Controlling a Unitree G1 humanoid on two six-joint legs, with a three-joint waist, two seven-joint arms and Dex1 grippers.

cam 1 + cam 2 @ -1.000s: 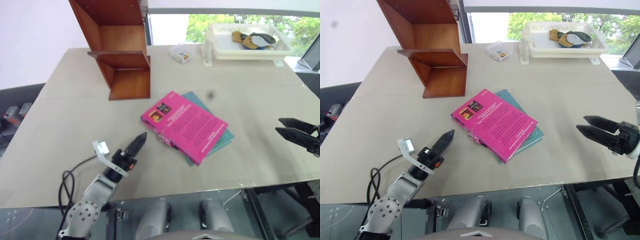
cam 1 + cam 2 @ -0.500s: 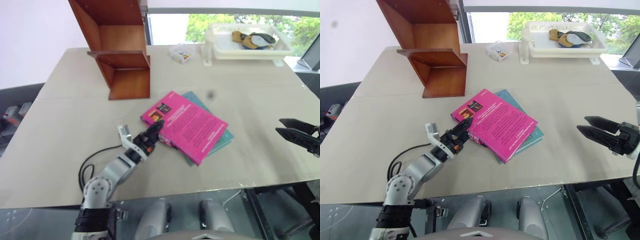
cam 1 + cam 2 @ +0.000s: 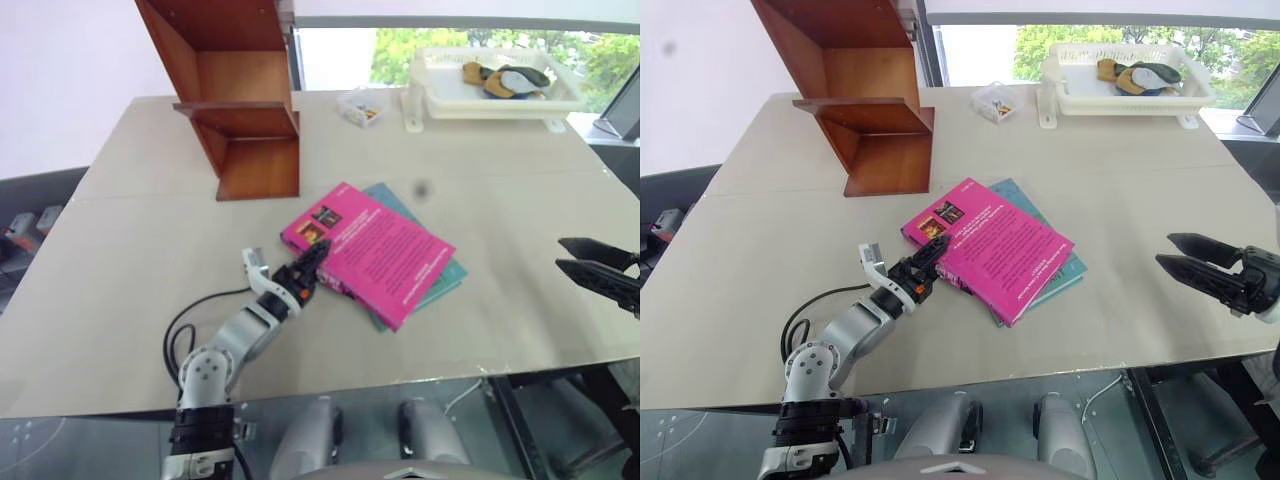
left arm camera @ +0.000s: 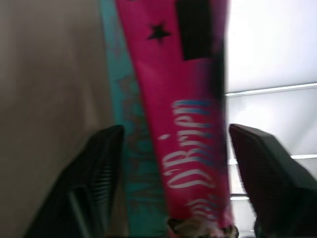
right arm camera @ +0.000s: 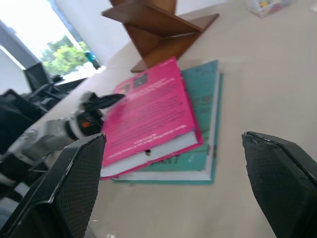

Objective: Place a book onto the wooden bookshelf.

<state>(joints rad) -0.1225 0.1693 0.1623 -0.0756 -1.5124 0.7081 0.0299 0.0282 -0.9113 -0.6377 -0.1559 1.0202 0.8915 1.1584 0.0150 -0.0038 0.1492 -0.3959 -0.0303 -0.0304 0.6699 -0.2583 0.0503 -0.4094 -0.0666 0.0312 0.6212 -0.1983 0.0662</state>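
Note:
The pink book lies flat mid-table on top of a teal book. My left gripper is at the pink book's near left corner, pointing level into its edge. In the left wrist view its two fingers stand apart on either side of the pink spine, open around it. My right gripper hovers open at the table's right side, well away from the books, with nothing between its fingers. The wooden bookshelf stands at the far left of the table, its compartments facing the books.
A white tray holding a few items stands at the back right. A small clear box sits beside it. A black cable trails from the left arm over the table's near part.
The left gripper moved forward and to the right, from open table up to the pink book's corner, most of it in the first half second. The right gripper stayed put.

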